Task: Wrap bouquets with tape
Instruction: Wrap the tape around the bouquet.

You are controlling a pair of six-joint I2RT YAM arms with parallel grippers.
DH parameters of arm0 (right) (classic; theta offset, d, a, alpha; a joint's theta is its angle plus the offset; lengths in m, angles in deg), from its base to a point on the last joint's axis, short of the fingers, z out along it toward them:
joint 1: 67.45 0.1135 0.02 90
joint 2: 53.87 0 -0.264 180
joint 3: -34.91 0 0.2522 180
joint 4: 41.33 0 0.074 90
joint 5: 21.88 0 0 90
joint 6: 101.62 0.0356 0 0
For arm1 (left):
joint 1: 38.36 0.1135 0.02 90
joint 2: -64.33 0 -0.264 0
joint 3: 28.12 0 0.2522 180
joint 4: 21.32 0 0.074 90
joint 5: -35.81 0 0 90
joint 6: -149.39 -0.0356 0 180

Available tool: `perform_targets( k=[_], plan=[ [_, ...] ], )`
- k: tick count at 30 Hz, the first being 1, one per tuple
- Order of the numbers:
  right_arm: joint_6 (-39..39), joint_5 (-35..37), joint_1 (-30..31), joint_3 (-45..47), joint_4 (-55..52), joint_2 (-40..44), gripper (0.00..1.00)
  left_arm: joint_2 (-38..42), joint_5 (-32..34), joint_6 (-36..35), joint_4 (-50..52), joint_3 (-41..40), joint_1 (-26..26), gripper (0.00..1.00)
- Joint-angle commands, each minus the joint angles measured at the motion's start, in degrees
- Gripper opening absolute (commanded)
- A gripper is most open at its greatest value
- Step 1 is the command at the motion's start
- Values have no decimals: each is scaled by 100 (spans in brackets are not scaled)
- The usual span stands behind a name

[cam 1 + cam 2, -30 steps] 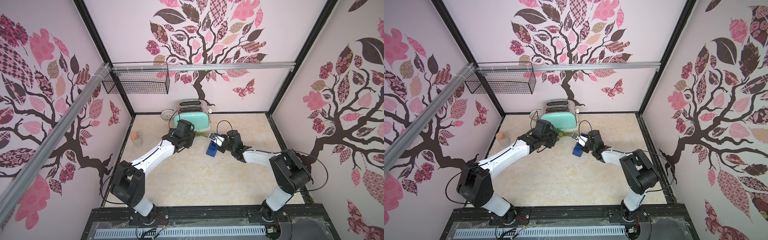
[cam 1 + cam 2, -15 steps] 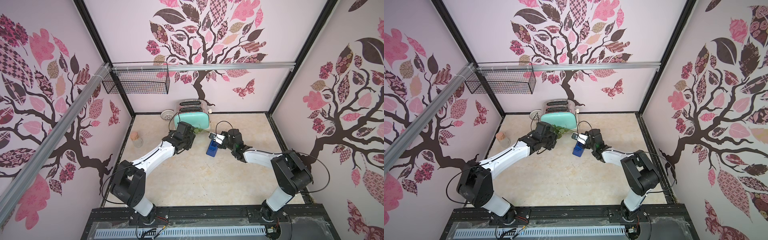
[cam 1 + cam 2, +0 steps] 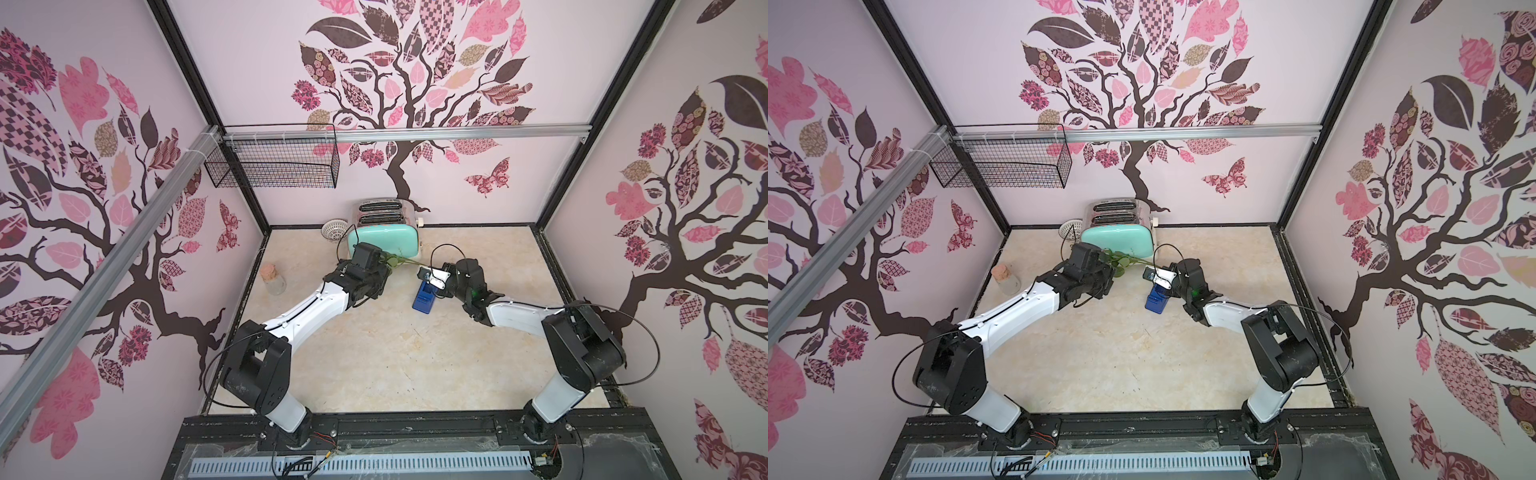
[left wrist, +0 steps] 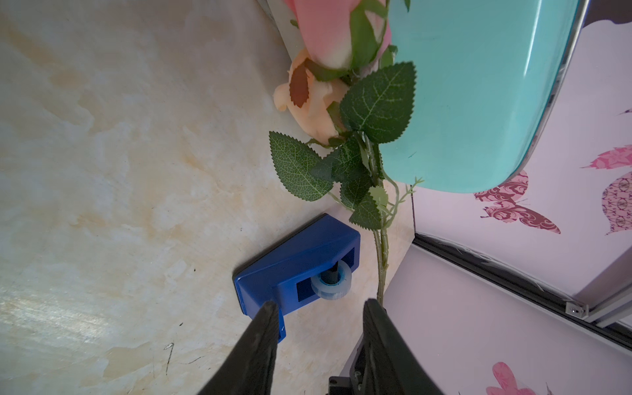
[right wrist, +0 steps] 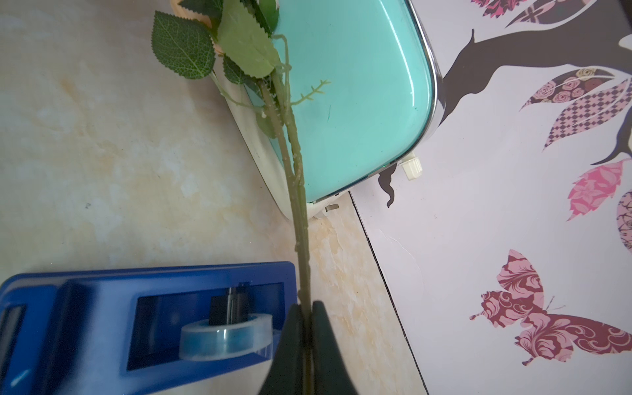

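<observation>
Marbled beige surface (image 3: pixel 374 353) stretches before you, with the tape (image 5: pixel 225 337) in its blue dispenser (image 3: pixel 424 296) standing between your two arms. Your right claw (image 5: pixel 307 307) is clamped on the stem end of the bouquet (image 4: pixel 355 143) just beside the dispenser, while your left claw (image 4: pixel 319 307) hangs with its jaws apart, gripping nothing. Farther back, the bouquet's blooms sit close in front of the mint toaster (image 3: pixel 384 241).

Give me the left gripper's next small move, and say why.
Probably ease the left gripper forward to the tape in the blue dispenser, to draw out a strip. Its jaws stand open and empty with the tape just beyond them, while the right gripper is shut on the bouquet stems.
</observation>
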Motion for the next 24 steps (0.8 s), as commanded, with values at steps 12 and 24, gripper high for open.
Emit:
perform_targets(
  k=[12,24],
  plan=[
    [605,-266,-28,285,629,700,0,-1159,-862,156,-988,737,-278,37],
    [616,-257,-28,397,615,726,0,-1693,-811,192,-1168,1247,-486,38]
  ],
)
